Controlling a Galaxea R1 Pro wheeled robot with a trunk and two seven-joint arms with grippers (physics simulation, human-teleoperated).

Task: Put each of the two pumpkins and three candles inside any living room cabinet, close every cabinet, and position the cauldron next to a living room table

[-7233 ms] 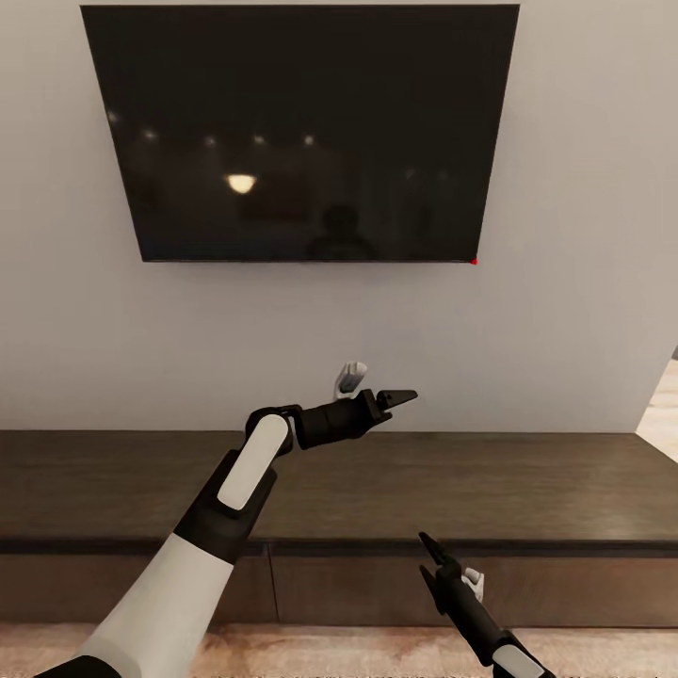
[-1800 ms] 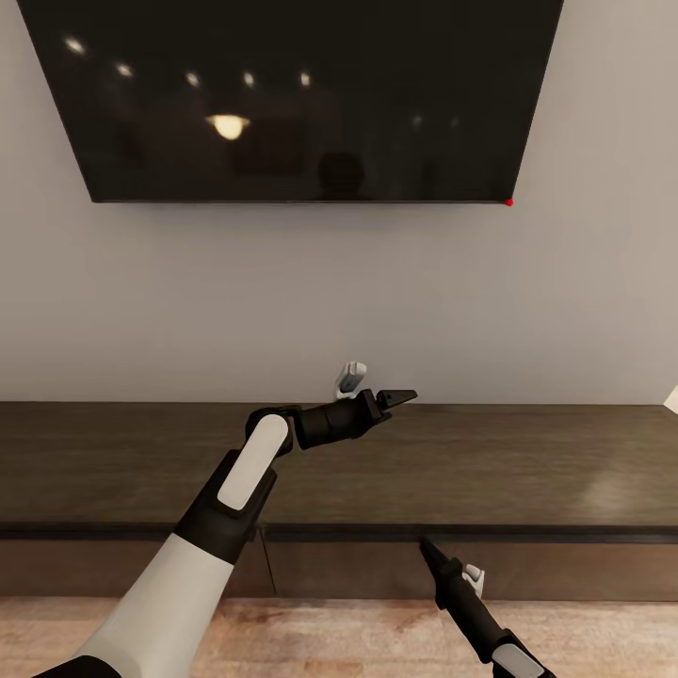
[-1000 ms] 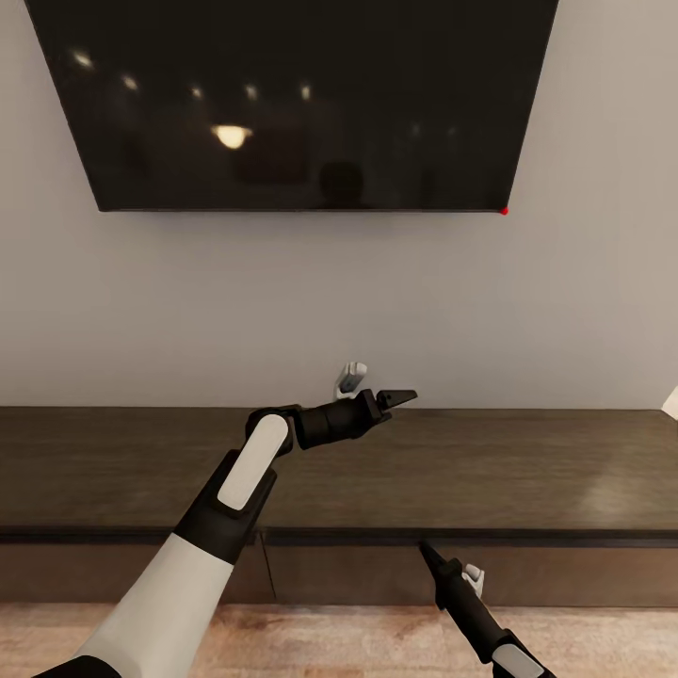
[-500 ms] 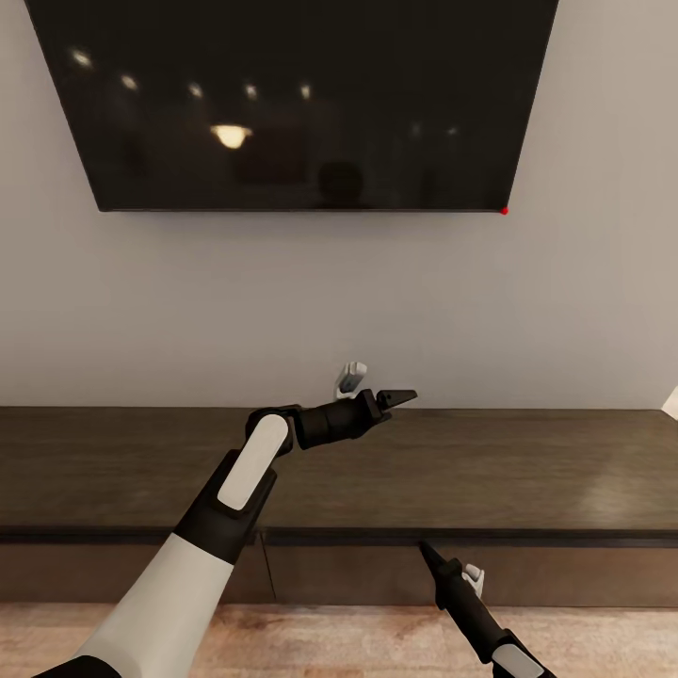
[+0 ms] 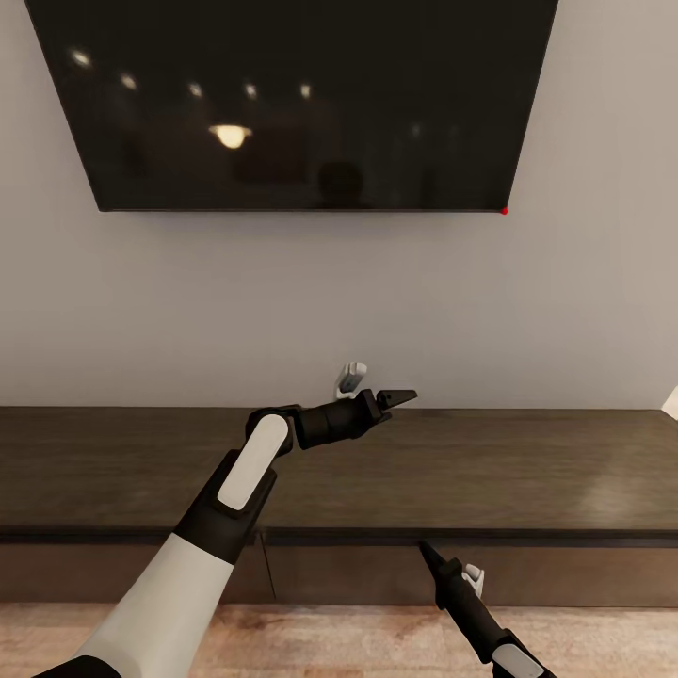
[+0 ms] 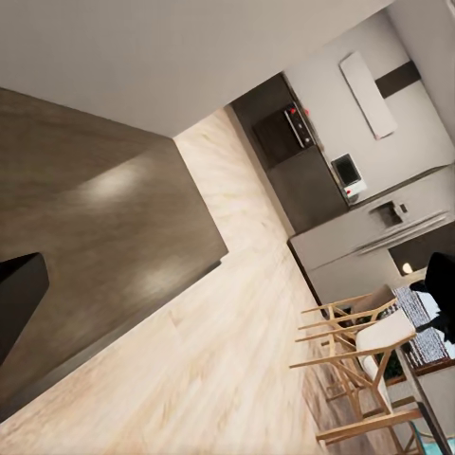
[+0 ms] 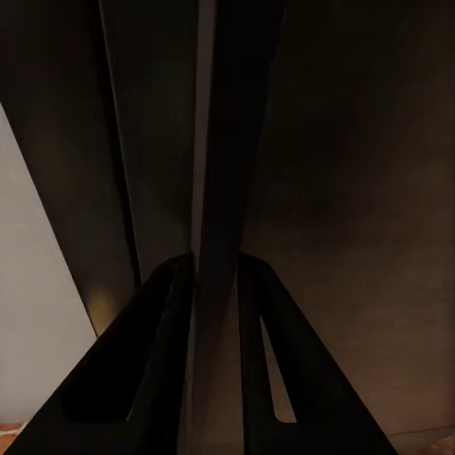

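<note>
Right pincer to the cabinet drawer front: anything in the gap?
Nothing visible. In the head view the right pincer sits low before the cabinet, tips at the lip under its top. Its wrist view shows only dark drawer fronts beyond the closed fingers. The left pincer is raised over the top, out of the path.

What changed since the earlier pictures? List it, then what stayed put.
The camera has closed in on the cabinet and the TV; over the last second nothing shifted. The left pincer stays raised over the cabinet top, and the right pincer stays at the drawer front's top edge. The right pincer, open before, has closed there.
</note>
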